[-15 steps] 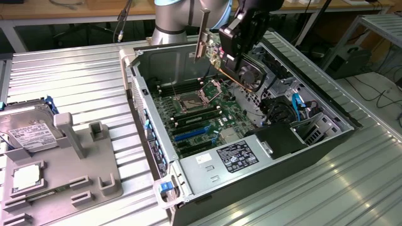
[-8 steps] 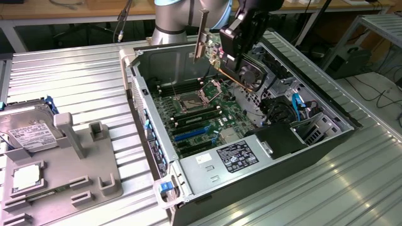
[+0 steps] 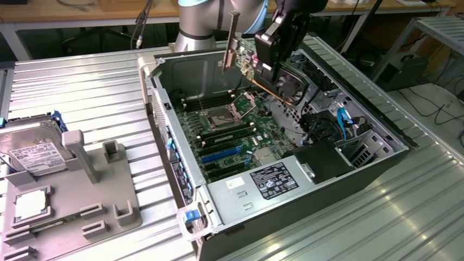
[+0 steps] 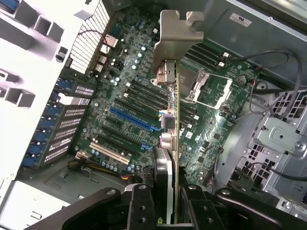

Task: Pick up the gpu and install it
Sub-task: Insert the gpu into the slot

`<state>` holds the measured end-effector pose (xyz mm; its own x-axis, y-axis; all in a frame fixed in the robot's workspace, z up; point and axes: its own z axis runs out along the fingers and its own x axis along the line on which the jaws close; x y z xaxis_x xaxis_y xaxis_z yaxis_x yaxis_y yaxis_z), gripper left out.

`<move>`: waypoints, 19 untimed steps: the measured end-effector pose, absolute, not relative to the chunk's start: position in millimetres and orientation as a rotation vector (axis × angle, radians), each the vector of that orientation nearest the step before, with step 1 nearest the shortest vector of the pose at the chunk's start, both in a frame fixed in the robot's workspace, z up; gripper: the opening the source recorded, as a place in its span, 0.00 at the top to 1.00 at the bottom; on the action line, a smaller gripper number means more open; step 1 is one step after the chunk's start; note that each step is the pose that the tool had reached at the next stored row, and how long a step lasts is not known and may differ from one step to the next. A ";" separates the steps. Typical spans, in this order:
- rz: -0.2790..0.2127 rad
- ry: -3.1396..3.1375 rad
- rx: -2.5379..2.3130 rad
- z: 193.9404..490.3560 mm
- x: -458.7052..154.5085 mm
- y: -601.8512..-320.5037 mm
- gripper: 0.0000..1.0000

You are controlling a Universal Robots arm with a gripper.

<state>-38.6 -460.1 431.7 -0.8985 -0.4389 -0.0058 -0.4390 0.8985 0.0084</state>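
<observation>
End effector (image 4: 165, 199): pinching the gpu (image 4: 175, 134) by its 2 faces.
Gpu: hanging above the motherboard (image 4: 129, 96) in the open case (image 3: 362, 163), touching no slot.
Progress: pickup is looking done; the card is not yet sitting in a slot.

arm (image 3: 197, 27): reaching straight down | jaws: clamped (narrow gap, gripping)

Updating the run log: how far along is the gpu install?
Done: the gpu is picked up, clamped on edge in the gripper.
In hand: it hangs tilted above the open case, over the motherboard, with its silver bracket at the end away from the gripper.
Left: seating it. The card is clear of the board and the blue slot is empty.
</observation>
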 end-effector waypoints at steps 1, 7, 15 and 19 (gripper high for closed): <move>0.015 3.056 -0.712 431.7 -38.6 -460.1 0.72; 0.015 3.049 -0.744 431.7 -38.6 -460.1 0.72; 0.015 3.036 -0.793 431.7 -38.6 -460.1 0.72; 0.015 3.030 -0.817 431.7 -38.6 -460.1 0.72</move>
<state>-38.6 -460.1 431.7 -0.8644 -0.5028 -0.0058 -0.5028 0.8644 0.0085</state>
